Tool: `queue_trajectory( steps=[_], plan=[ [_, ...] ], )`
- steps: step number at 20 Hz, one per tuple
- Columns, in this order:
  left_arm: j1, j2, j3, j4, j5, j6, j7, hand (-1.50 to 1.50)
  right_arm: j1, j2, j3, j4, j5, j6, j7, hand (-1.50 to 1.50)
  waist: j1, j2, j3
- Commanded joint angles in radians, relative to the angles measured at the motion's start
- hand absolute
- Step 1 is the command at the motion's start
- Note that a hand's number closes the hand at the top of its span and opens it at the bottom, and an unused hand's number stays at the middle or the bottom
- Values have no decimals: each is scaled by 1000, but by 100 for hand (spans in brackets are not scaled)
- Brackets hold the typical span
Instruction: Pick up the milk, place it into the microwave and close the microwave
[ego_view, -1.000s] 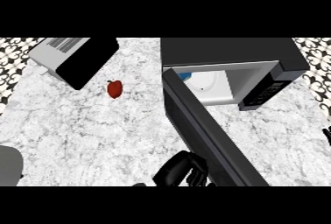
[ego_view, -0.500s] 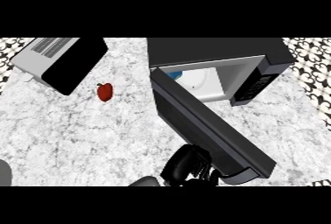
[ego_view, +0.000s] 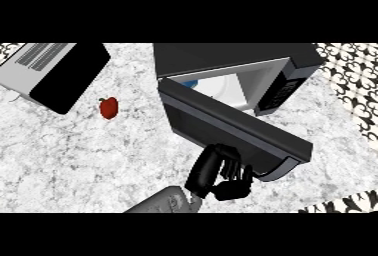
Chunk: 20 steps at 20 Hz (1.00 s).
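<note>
One black hand (ego_view: 221, 175), the robot's left, presses its straight fingers (ego_view: 210, 162) against the outer face of the black microwave's open door (ego_view: 229, 127). Beyond the fingers, inside the white cavity of the microwave (ego_view: 244, 65), the white-and-blue milk carton (ego_view: 203, 85) stands. Far to their left, a small red pepper (ego_view: 108, 107) lies on the marble bench (ego_view: 81, 155).

Black microwave (ego_view: 244, 60); red pepper (ego_view: 108, 107); marbled counter (ego_view: 81, 160)
</note>
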Motion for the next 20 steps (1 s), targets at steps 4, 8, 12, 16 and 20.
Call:
queue_trajectory(
  steps=[4, 8, 12, 16, 20],
  plan=[
    [-94, -3, 80, 8, 124, 71, -81, 150, -31, -32, 21, -53, -82, 74, 33, -150, -52, 17, -1],
    [-139, -3, 125, 36, 205, 76, -102, 150, -46, -67, 12, -68, -119, 87, 66, -150, -69, 23, 1],
    [-200, -3, 167, 94, 263, 79, -101, 150, -52, -95, 11, -78, -143, 102, 93, -150, -94, 33, 3],
    [-257, -3, 202, 150, 309, 75, -124, 150, -77, -127, -1, -86, -165, 98, 128, -150, -98, 38, 3],
    [-309, -3, 248, 188, 361, 47, -159, 150, -100, -136, -7, -83, -190, 102, 138, -150, -102, 49, 4]
  ],
)
